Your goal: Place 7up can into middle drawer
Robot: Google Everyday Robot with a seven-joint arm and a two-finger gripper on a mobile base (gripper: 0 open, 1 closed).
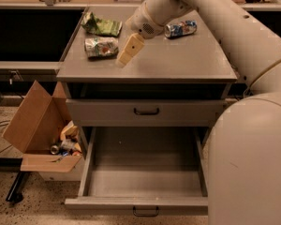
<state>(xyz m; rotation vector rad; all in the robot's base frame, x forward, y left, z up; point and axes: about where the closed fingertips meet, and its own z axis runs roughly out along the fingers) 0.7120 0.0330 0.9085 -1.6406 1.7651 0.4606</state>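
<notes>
Grey cabinet top forms the surface (178, 64), with counters behind and a cardboard box (35, 121) on the floor at left. On it the 7up can (101, 47) lies on its side near the left edge, dented, just below a green bag (101, 26); a blue can (180, 29) lies well apart at right. The tool (123, 59) hangs tilted just right of the 7up can, apart from it and carrying nothing; whether it is released or clenched cannot be told. Below the closed upper drawer front (146, 110), the middle drawer (145, 179) stands pulled out, with nothing in its tray. Likely risks: a sideways approach may nudge the 7up can so that it rolls toward the left edge or into the bag; dented walls may slip or crush further under the grasp; a wide closing could catch the bag too.
</notes>
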